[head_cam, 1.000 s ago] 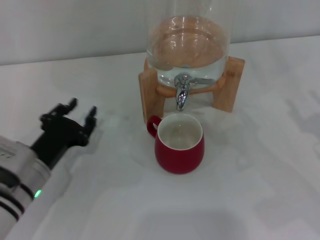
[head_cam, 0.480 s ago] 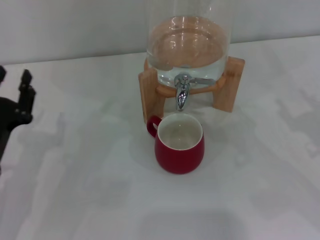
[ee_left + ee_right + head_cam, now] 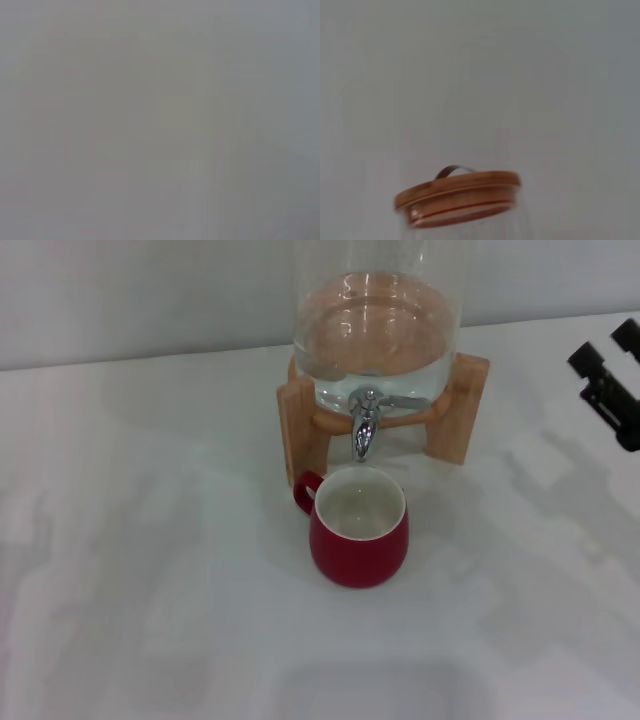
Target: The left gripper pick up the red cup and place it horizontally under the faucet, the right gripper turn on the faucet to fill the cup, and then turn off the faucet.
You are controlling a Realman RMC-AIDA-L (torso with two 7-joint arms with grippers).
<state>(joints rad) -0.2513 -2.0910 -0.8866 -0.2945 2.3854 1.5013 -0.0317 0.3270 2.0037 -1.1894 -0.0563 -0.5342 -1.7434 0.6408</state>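
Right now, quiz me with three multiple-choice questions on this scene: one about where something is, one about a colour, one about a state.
1. Where is the red cup?
A. Directly below the faucet
B. Behind the dispenser
C. At the table's left edge

2. What colour is the cup's inside?
A. Black
B. Cream-white
C. Blue

3. How does the cup stand?
A. Upside down
B. On its side
C. Upright, free of any end effector

Answers: 1 A, the spout ends just above its rim. 2 B, the head view shows a pale interior. 3 C, its mouth faces up and the right end effector is far off at the edge.
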